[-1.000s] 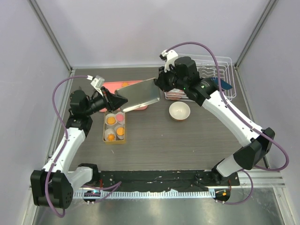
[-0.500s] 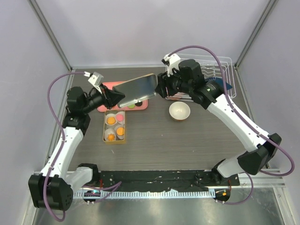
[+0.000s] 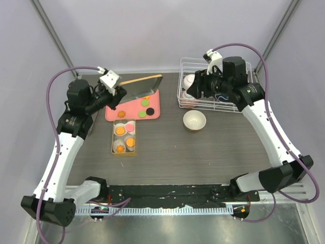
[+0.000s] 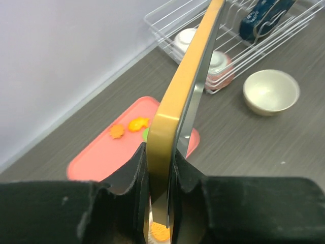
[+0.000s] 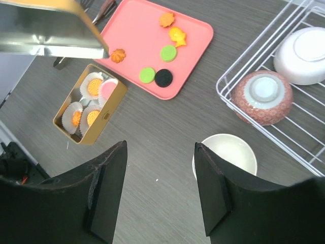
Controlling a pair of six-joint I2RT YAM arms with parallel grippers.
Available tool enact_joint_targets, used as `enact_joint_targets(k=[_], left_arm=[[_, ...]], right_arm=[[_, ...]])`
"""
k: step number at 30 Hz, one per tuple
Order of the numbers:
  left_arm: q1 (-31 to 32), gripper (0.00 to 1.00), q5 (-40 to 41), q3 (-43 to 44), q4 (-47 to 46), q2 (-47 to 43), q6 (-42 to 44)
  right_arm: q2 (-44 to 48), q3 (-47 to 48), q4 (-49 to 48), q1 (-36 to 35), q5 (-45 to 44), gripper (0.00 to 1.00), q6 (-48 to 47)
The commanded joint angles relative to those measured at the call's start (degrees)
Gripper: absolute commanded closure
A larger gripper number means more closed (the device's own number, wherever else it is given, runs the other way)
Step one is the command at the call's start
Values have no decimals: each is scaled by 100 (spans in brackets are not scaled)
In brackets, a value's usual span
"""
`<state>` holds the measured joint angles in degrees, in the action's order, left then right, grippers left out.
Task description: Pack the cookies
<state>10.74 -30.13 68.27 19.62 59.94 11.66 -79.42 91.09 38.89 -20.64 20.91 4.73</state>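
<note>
Dark tabletop [image 3: 203, 152] has some of the cookies [image 5: 168, 53] loose on the pink tray [image 5: 144, 30], more in paper cups [image 5: 84, 80] in the gold tin [image 5: 107, 116] just beside it, left gripper [image 4: 161, 168] pinched tight on the gold lid [image 4: 190, 76] up over the tray, right gripper [image 5: 160, 147] wide open holding nothing over the table.

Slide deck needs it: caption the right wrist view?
Right gripper open, beyond it the pink tray of loose cookies and the gold tin of filled paper cups; tin lid at top left.

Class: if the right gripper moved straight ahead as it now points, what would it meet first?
Probably bare table between the gold tin and the empty white bowl; depth is unclear.
</note>
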Motion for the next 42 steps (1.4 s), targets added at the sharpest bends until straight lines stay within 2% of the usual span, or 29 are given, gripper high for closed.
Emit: enact_joint_targets(k=[1,4,7,12,13,17,19,25,28,36,42], left_arm=[[384,100,1166,748,999,-26,1853],[735,100,1692,1073,1403,70,2480],[1060,100,2123,882,1318,-105,3393],[1887,100,2793,-321,685,-711,5123],[1957,100,2793,-558,292,-956,5283],[2230,100,2749,-1447,-861,-1387,5549],[2309,100,2741,-1904,-1491,-1511,5654],[2503,100,2460,-3037,-3118,-1828,6373],[2529,100,2214,-3337,-3813,-1916,6646],[2582,99,2073,-3812,-4650,-2083,6972],[2582,99,1616,-4400,-4713,-2470,7341]], right_arm=[[-82,286,30,42,642,39,80],[-153,366,75,87,959,39,81],[-223,471,136,253,1414,38,89],[-399,498,215,675,2337,38,291],[-408,463,215,719,2530,38,352],[-645,261,180,825,3741,38,467],[-820,138,180,834,4069,38,502],[-1084,14,118,834,4571,38,494],[-1321,75,101,834,4825,38,564],[-2042,655,109,825,5108,37,810],[-2429,1174,13,817,5292,36,1064]])
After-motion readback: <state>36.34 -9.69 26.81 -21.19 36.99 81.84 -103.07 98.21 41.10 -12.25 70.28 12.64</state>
